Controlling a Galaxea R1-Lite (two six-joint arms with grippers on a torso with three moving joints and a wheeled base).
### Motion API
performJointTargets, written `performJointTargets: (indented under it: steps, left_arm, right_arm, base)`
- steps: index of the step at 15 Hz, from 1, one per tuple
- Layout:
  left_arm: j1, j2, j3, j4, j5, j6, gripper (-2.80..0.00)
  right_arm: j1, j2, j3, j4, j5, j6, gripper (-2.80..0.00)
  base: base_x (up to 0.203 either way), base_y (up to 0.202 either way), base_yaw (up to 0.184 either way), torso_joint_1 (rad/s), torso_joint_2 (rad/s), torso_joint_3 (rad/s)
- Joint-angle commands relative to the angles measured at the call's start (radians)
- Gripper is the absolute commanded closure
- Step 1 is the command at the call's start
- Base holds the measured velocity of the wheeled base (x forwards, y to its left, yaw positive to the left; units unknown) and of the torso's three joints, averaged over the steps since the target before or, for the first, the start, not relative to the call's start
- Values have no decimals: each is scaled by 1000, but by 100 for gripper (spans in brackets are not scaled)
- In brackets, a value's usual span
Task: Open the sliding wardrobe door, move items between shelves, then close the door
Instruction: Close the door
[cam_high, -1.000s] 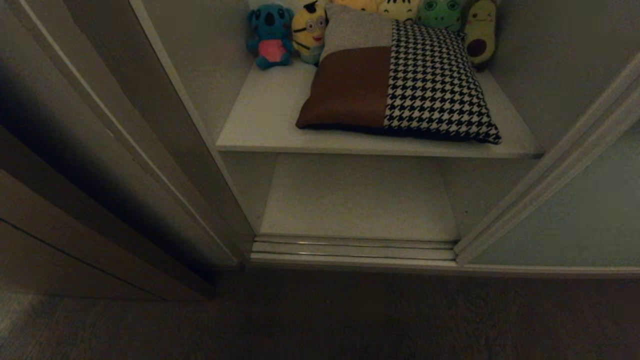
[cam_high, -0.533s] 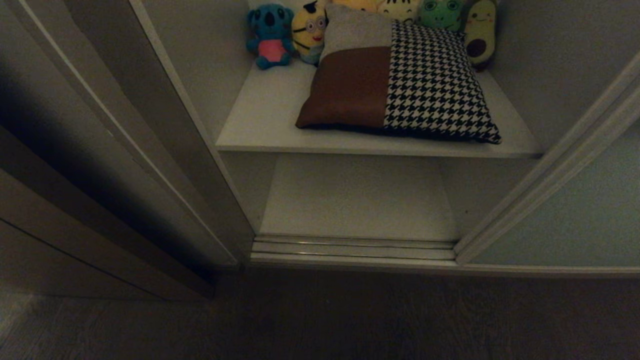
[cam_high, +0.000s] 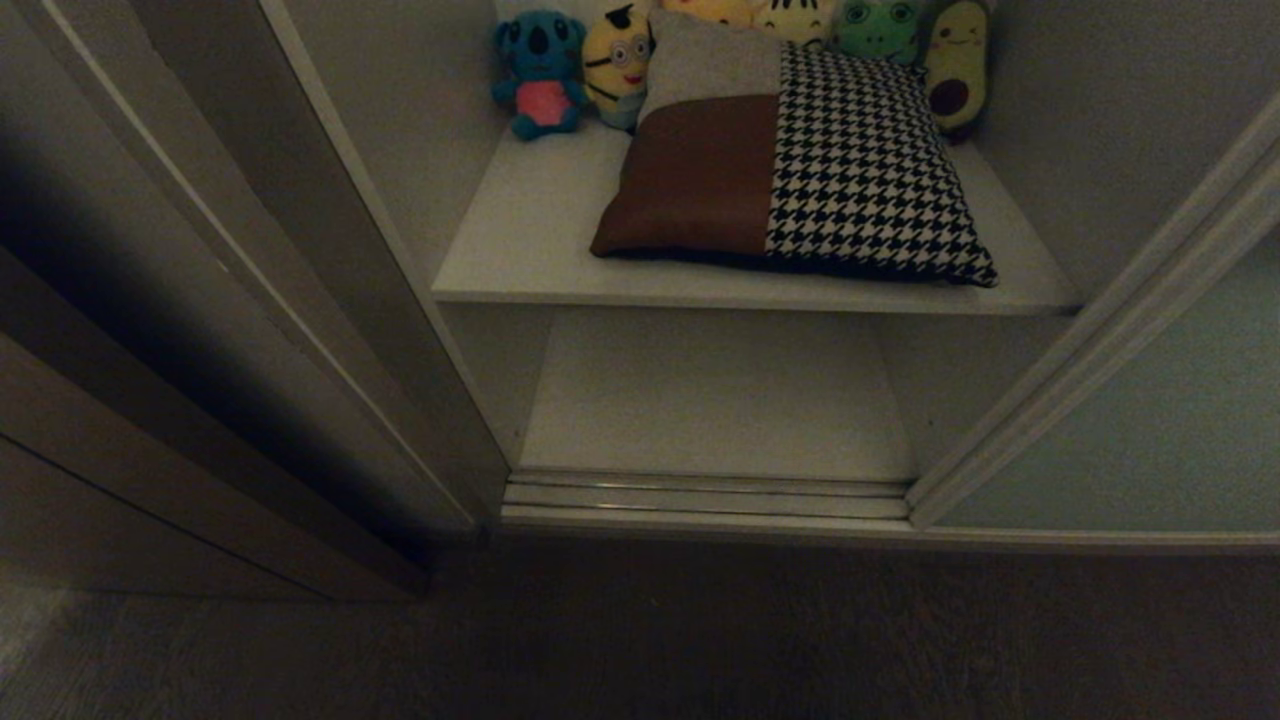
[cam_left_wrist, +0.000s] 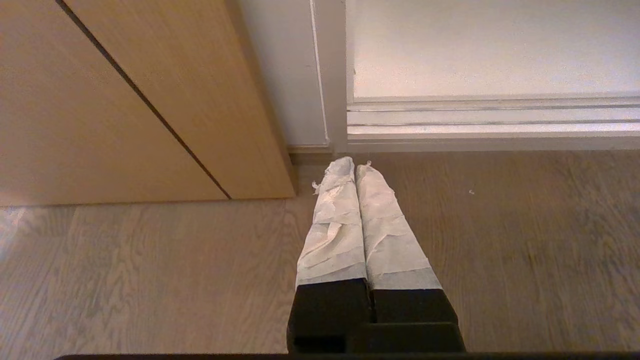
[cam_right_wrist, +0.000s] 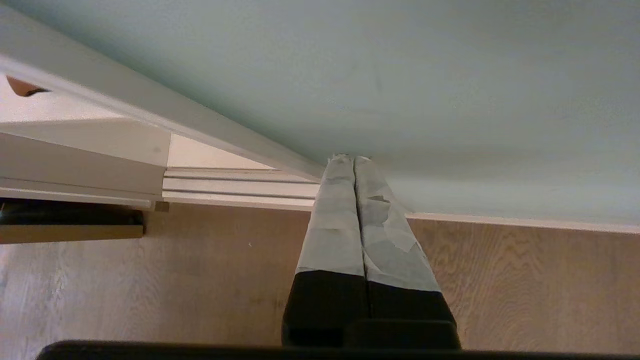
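Observation:
The sliding wardrobe door (cam_high: 1150, 450), a pale grey-green panel in a light frame, stands at the right of the open bay. Off-white shelves show inside: an upper board (cam_high: 530, 230) and a bare lower board (cam_high: 715, 400). The items are in view. My right gripper (cam_right_wrist: 354, 159) is shut and empty, well above the floor, with its taped tips in front of the door panel (cam_right_wrist: 450, 75). My left gripper (cam_left_wrist: 355, 164) is shut and empty, hanging over the floor before the wardrobe's left corner. Neither arm appears in the head view.
A brown, grey and houndstooth cushion (cam_high: 790, 160) lies on the upper shelf, with a row of plush toys (cam_high: 620, 55) behind it. The bottom door track (cam_high: 700, 495) runs along the sill. A brown wooden side panel (cam_left_wrist: 125, 100) stands at the left on wood floor (cam_high: 640, 640).

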Motion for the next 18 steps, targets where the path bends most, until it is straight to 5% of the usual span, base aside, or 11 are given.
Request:
performJointTargets:
  steps: [1,9,18]
  left_arm:
    - [0,1,0,0,0,0,0]
    - [0,1,0,0,0,0,0]
    - [0,1,0,0,0,0,0]
  right_arm:
    - [27,-39,28,5,8,-1,0]
    - [154,-69,51,5,-35,-1,0]
    - [609,-19,53,-55,-327,6,0]
  base:
    - [0,0,0,0,0,0]
    - [0,0,0,0,0,0]
    - [0,0,0,0,0,0]
